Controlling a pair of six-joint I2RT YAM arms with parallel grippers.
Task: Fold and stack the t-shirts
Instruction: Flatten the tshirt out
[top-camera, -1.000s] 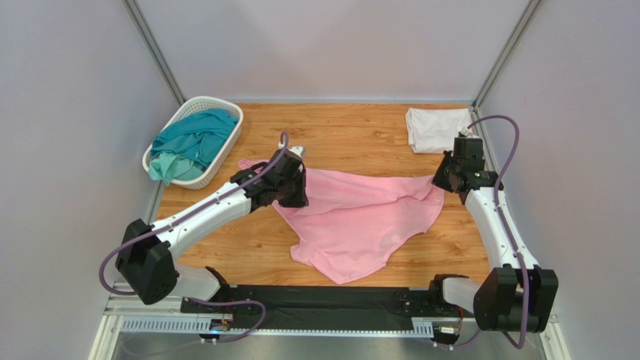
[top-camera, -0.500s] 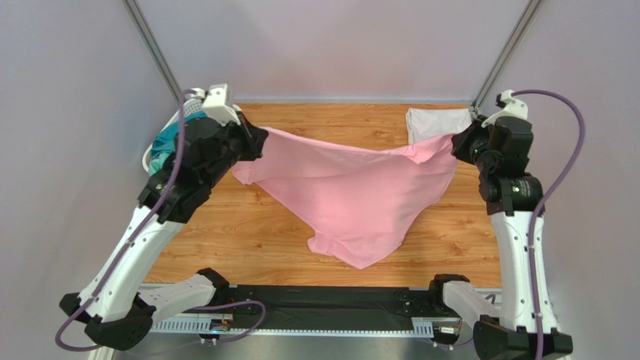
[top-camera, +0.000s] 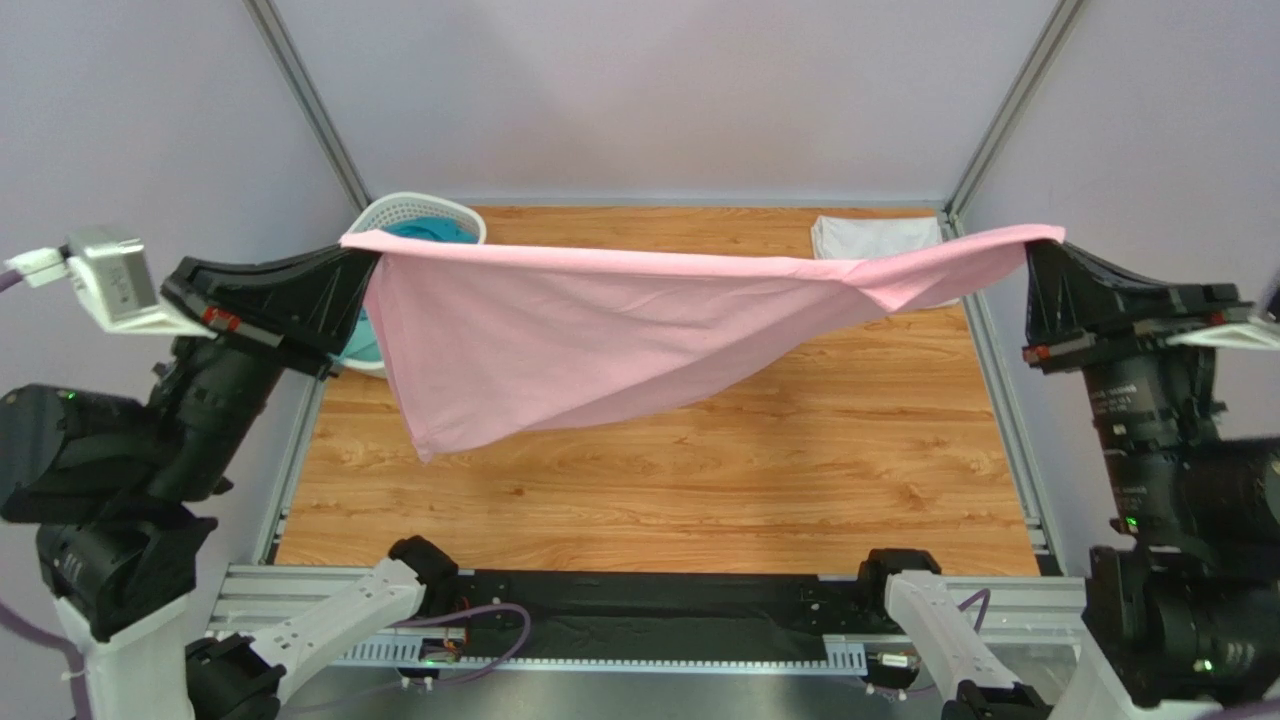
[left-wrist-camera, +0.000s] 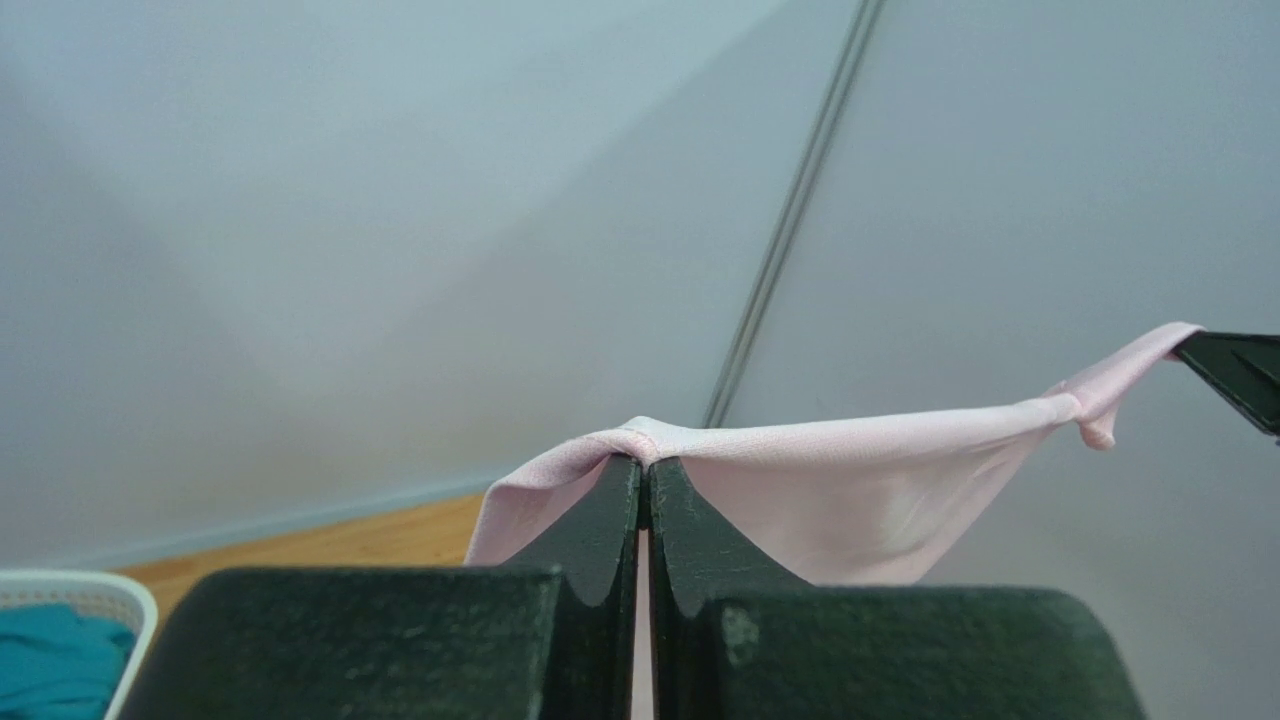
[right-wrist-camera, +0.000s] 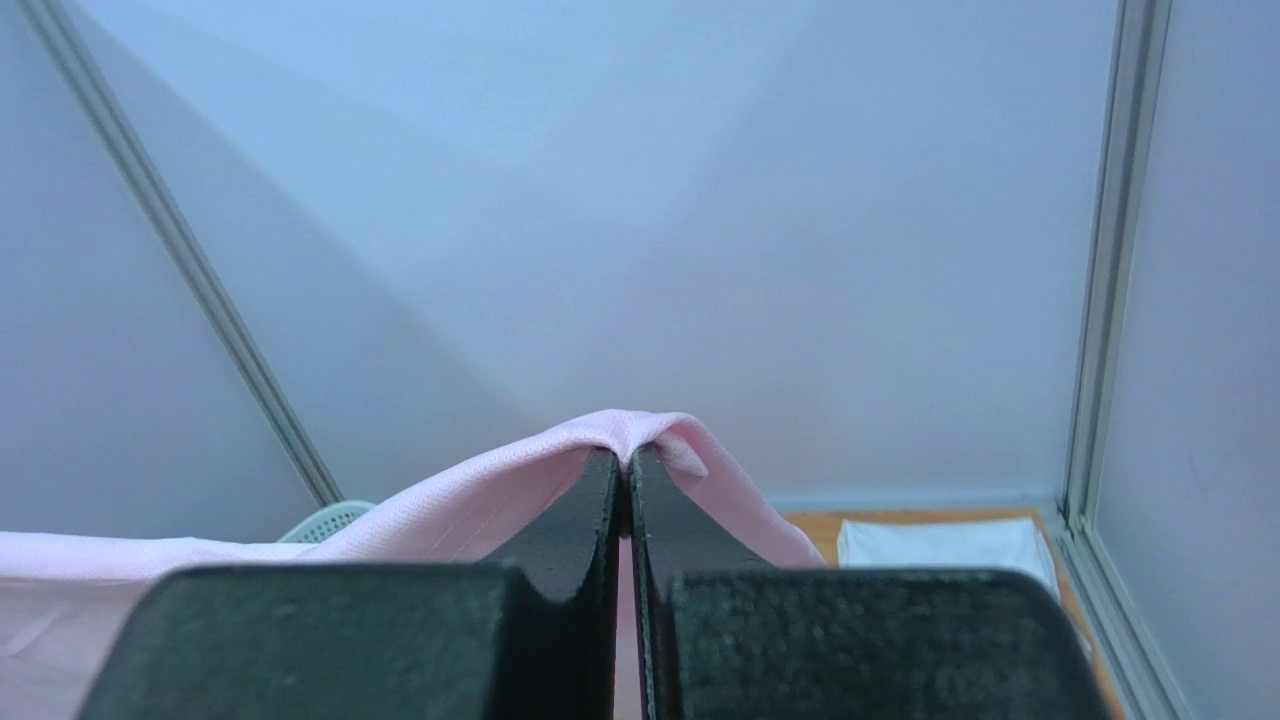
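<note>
Your left pincer (top-camera: 358, 258) is clamped shut on one end of the pink t-shirt (top-camera: 601, 338). Your right pincer (top-camera: 1040, 249) is clamped shut on the other end, so the cloth hangs stretched between them, high above the tabletop (top-camera: 721, 465). Its top edge is taut, while the lower part sags unevenly and droops longest near the left side. You look to be at the spreading step, ahead of any fold. Next, I'd judge, you need to lower both arms together and lay the shirt flat on the bare wood, keeping tension so no crease gets trapped. Mind the folded white t-shirt (top-camera: 872, 237) at the far right corner. Mind too the basket (top-camera: 394, 201) at far left, which holds a teal t-shirt (top-camera: 436, 230). The hanging hem could drag over either.
</note>
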